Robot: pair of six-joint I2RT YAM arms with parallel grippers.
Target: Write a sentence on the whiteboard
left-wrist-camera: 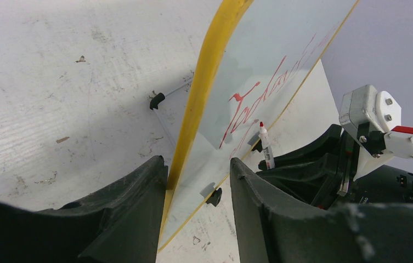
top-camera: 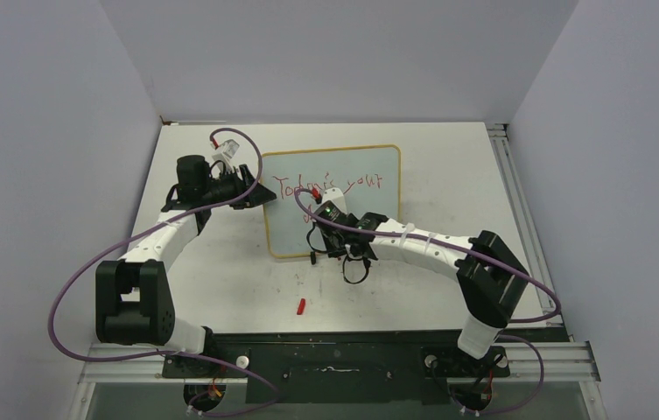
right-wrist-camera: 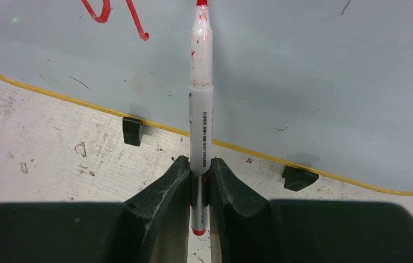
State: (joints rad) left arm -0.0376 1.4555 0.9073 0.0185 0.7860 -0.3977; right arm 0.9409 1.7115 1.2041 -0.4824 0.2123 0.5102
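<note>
The whiteboard [top-camera: 369, 166] [left-wrist-camera: 259, 49] [right-wrist-camera: 314, 66], glossy white with a thin yellow frame, stands tilted at mid table. Red handwriting of the sentence [top-camera: 330, 184] [left-wrist-camera: 248, 104] [right-wrist-camera: 105, 11] runs across its upper part. My left gripper [top-camera: 255, 194] [left-wrist-camera: 198, 170] straddles the board's left edge, one finger against the yellow frame and the other across the face, holding it. My right gripper [top-camera: 327, 208] [right-wrist-camera: 197, 164] is shut on a white marker [right-wrist-camera: 201, 109] [left-wrist-camera: 266, 145]. Its red tip rests on the board below the first word.
A small red marker cap [top-camera: 302, 305] lies on the table in front of the board. Black clip feet [right-wrist-camera: 133, 131] [right-wrist-camera: 299, 178] prop the board's lower edge. Metal rails [top-camera: 514, 192] line the table's right side, and walls close in on three sides.
</note>
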